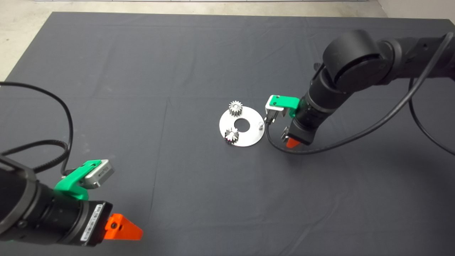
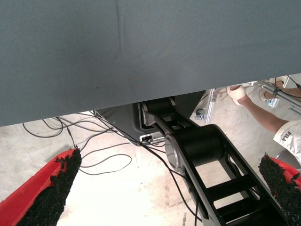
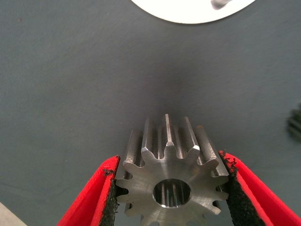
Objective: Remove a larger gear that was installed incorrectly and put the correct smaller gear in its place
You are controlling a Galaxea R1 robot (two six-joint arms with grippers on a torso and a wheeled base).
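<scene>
My right gripper point(image 3: 169, 162) is shut on the larger gear point(image 3: 171, 181), a shiny steel gear with big pointed teeth and a dark bore. In the head view this gripper point(image 1: 292, 143) hangs low over the mat just right of the round steel plate point(image 1: 249, 137). The plate carries two small silver gears point(image 1: 235, 107) point(image 1: 231, 135) and one bare pin point(image 1: 260, 124). A dark toothed thing point(image 3: 295, 125), perhaps the smaller gear, is cut off at the edge of the right wrist view. My left gripper point(image 1: 124, 229) waits open at the lower left.
The dark mat point(image 1: 142, 71) stretches around the plate on all sides. The left wrist view shows the mat's edge point(image 2: 141, 94), cables on the floor, the robot's black base point(image 2: 202, 150) and a person's arm point(image 2: 263, 115).
</scene>
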